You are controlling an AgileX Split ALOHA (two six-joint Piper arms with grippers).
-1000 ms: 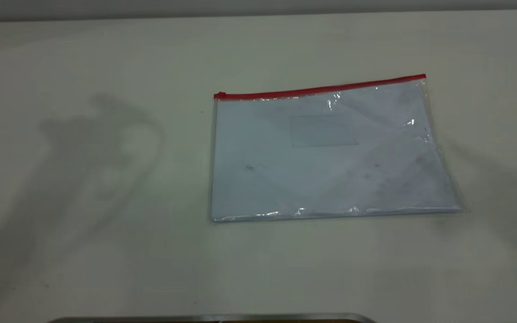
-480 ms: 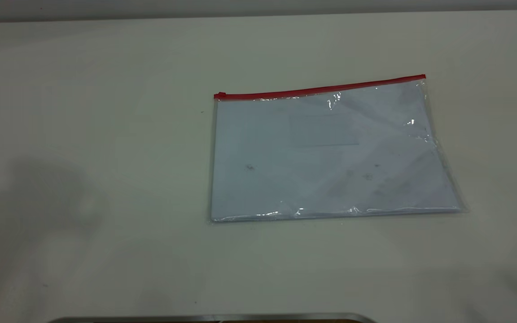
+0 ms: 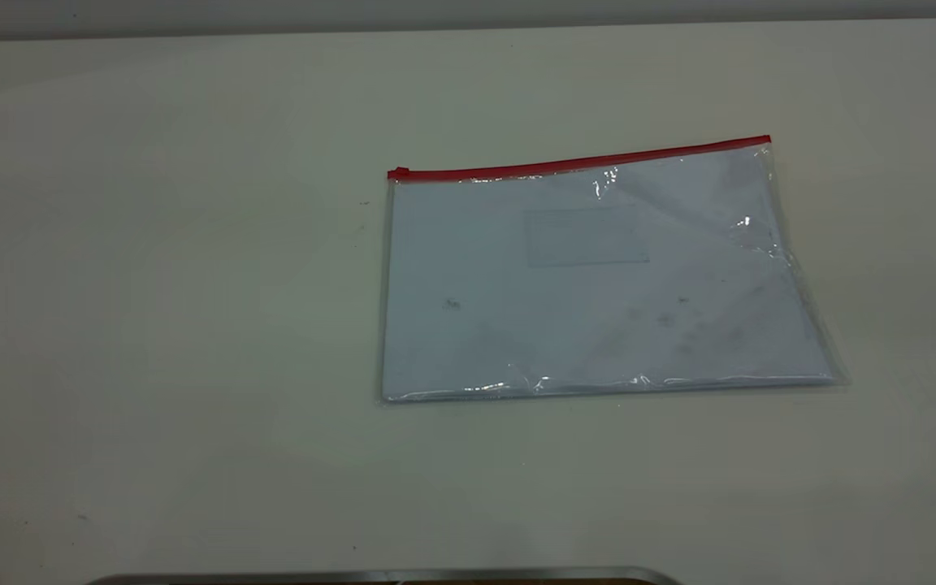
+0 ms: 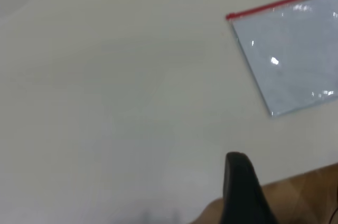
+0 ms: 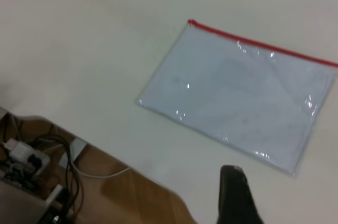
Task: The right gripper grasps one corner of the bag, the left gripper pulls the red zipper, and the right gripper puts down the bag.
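The work on the bag seems done, and both arms are drawing back: the large flat clear-plastic bag (image 3: 598,280) is seen lying free on the pale table (image 3: 175,325), right of centre, well apart from both arms. Pale bluish sheets and a faint label pocket are visible inside, with some creasing toward its right side. The thin red zipper (image 3: 582,161) is set along the far edge, its slider seemingly at the left end. Of the left gripper (image 4: 240,189) and the right gripper (image 5: 235,195) only one dark finger each is shown, so their opening cannot be told. Next, both arms stay clear of the bag, which is left lying.
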